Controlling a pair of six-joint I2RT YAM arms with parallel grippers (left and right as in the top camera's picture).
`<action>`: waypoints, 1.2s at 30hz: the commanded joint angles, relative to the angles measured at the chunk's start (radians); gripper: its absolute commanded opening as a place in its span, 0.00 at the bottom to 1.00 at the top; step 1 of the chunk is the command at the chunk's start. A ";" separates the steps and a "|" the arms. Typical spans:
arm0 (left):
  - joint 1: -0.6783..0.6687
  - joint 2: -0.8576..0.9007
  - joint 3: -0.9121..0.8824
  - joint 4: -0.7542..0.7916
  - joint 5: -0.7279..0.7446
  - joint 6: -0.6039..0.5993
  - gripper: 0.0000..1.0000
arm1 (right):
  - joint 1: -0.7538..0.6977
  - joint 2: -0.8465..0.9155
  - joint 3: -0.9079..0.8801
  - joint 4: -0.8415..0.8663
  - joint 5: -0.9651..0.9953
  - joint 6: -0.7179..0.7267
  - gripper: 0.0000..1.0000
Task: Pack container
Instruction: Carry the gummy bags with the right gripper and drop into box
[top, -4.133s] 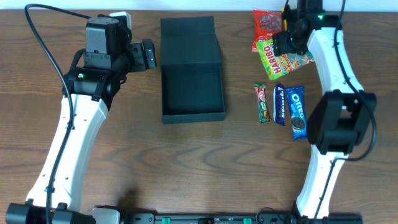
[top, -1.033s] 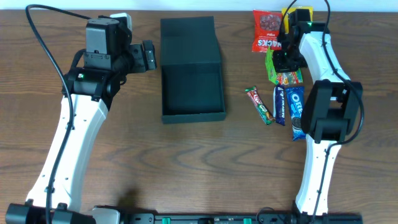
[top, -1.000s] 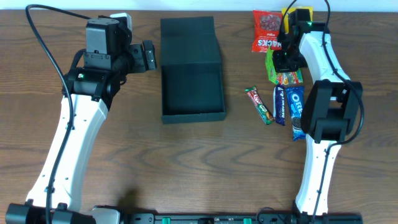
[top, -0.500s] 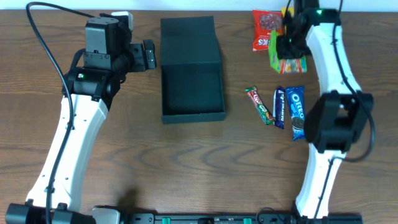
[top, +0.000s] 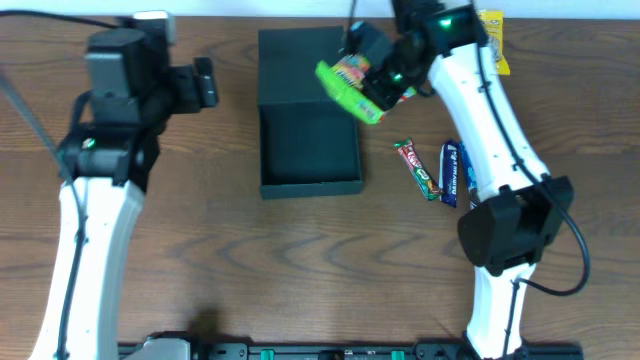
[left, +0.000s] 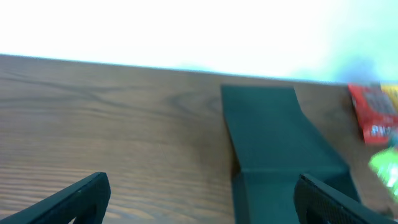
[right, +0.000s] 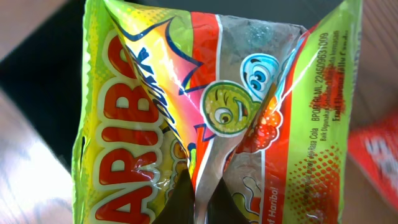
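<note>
Haribo bag (top: 352, 82) carried left | right pincer (top: 385, 80) clamped on it, over container (top: 310, 186) right edge | left pincer (top: 200, 83) apart

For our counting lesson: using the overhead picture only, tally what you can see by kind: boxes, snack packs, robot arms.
Box: 1
Snack packs: 5 (Haribo bag, red bar, blue bar, partly hidden blue Oreo pack, yellow pack)
Robot arms: 2 (left arm, right arm)
Total: 8
More may hide under the right arm.
</note>
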 joint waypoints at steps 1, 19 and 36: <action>0.039 -0.058 0.032 0.003 -0.010 0.022 0.95 | 0.060 0.005 -0.003 0.005 -0.043 -0.187 0.01; 0.065 -0.103 0.032 0.003 -0.010 0.069 0.95 | 0.218 0.172 -0.011 0.031 -0.063 -0.413 0.01; 0.065 -0.103 0.032 0.003 -0.010 0.093 0.95 | 0.217 0.164 -0.010 0.085 -0.003 -0.233 0.99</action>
